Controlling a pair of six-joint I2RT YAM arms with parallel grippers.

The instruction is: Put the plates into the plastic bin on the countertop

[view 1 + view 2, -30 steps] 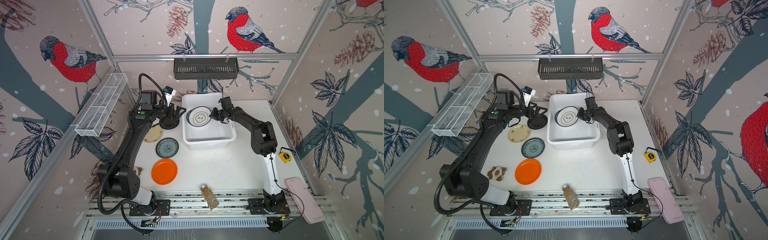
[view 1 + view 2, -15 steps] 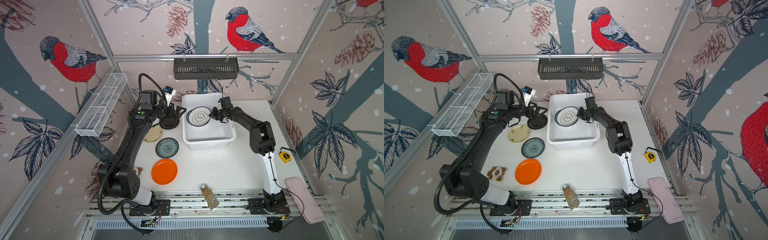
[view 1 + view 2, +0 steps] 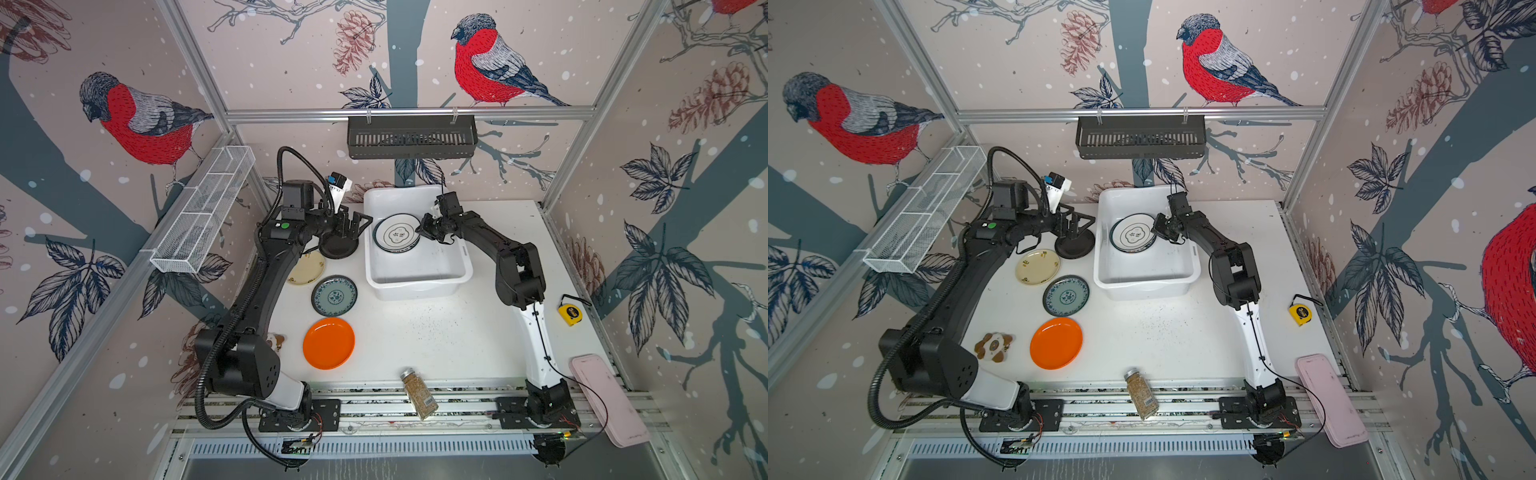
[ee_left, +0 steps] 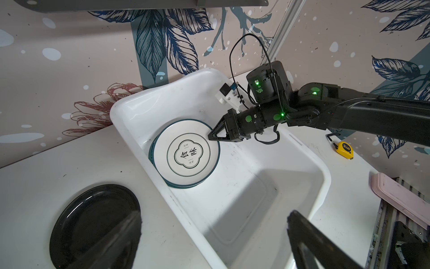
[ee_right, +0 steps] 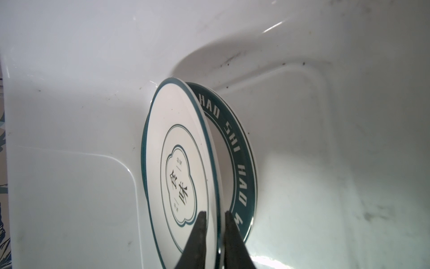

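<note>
Loosening my right gripper [image 5: 214, 213] on the emblem plate [image 3: 397, 237], now leaning on the lettered plate [image 5: 242, 167] inside the plastic bin [image 3: 415, 286]; whether it is still pinching I cannot tell. My left gripper [image 3: 353, 224] is gaping.

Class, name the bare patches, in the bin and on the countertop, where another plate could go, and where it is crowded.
Free: the bin's near half, between the stacked plates and its front wall; the countertop between bin, orange plate, spice jar and right arm. Crowded: the bin's far corner at the right gripper; the left plate row.
</note>
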